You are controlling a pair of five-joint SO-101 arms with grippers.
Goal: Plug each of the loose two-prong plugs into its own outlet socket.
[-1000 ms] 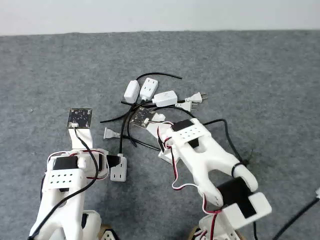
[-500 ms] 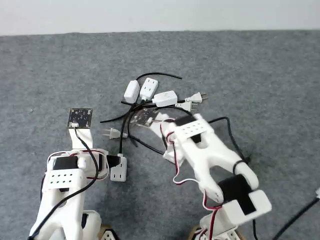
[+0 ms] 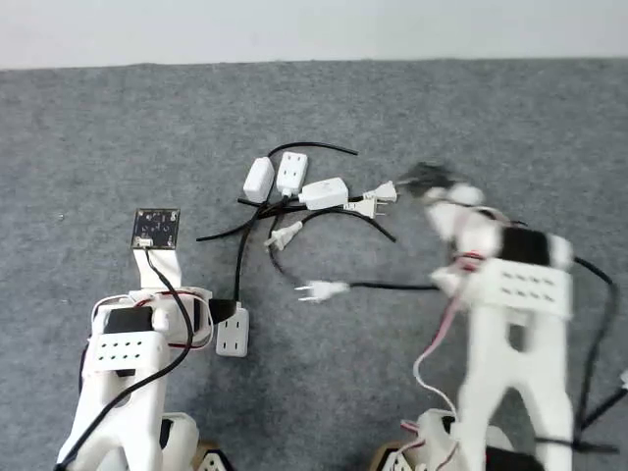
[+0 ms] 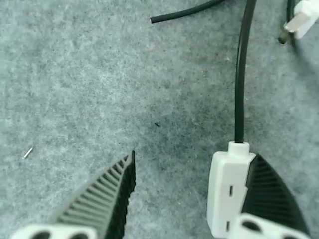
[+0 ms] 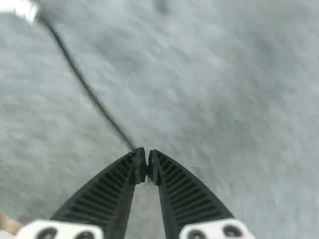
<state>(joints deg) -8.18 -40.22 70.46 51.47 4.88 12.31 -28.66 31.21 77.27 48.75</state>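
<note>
Above: loose white two-prong plug (image 3: 324, 289) on grey felt counter (image 3: 118, 128), black cord (image 3: 392, 287) trailing rightward. Left wrist: wide-open left tool (image 4: 194, 164), white plastic outlet block (image 4: 227, 191) against one finger. Right wrist: right tool (image 5: 143, 167) pinched on cord. Seemingly fetching the plug. Next, probably: regrasp by plug body, aim prongs at slots.

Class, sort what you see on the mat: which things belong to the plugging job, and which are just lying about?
Belong to the job:
loose plug
second plug
socket cluster
socket beside the left gripper
black cord in the right gripper

Just lying about:
pale scrap on the grey mat
</note>
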